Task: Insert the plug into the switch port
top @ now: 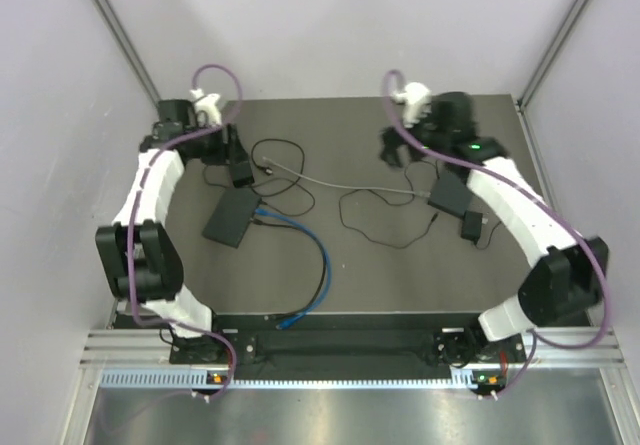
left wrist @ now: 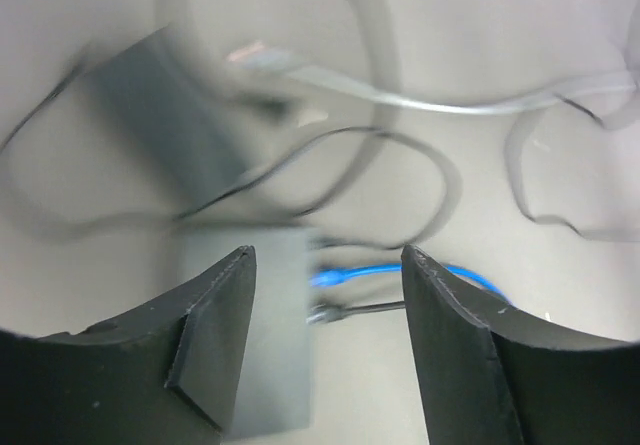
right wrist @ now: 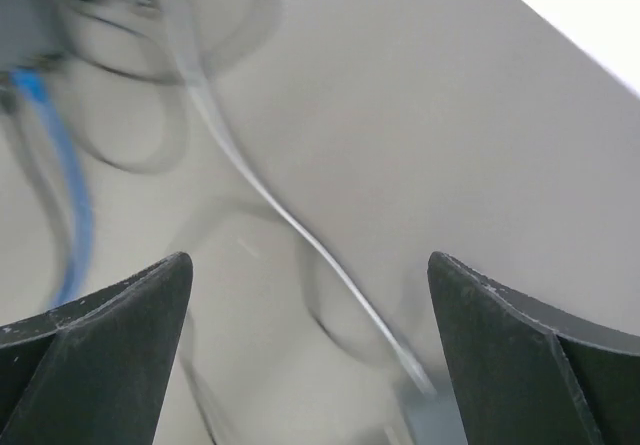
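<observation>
Nearest are the bases of two white-and-black arms, the left arm [top: 150,195] and the right arm [top: 520,205], bolted by a ribbed aluminium rail [top: 330,365]. Beyond the rail lies a dark grey table mat [top: 400,285], closed in on three sides by pale, plain walls [top: 320,25].

One blue network cable [top: 325,260] starts loose near the front edge and curves up into the flat dark grey switch box [top: 232,217]. Just past the switch, apart from it, the clear plug [left wrist: 255,55] of a single pale grey cable [top: 350,183] lies on the mat, not in any port. That cable runs right towards a second dark flat box [top: 450,195], partly hidden under the right arm, with one small black adapter [top: 472,229] beside it. Thin black cords [left wrist: 445,180] loop across the middle of the mat, crossing the grey cable.

The left gripper [left wrist: 328,255] hangs over the switch's cabled edge, fingers parted and holding nothing. The right gripper [right wrist: 310,260] hovers farther back, its fingers spread wide around empty air, with the blurred grey cable below.
</observation>
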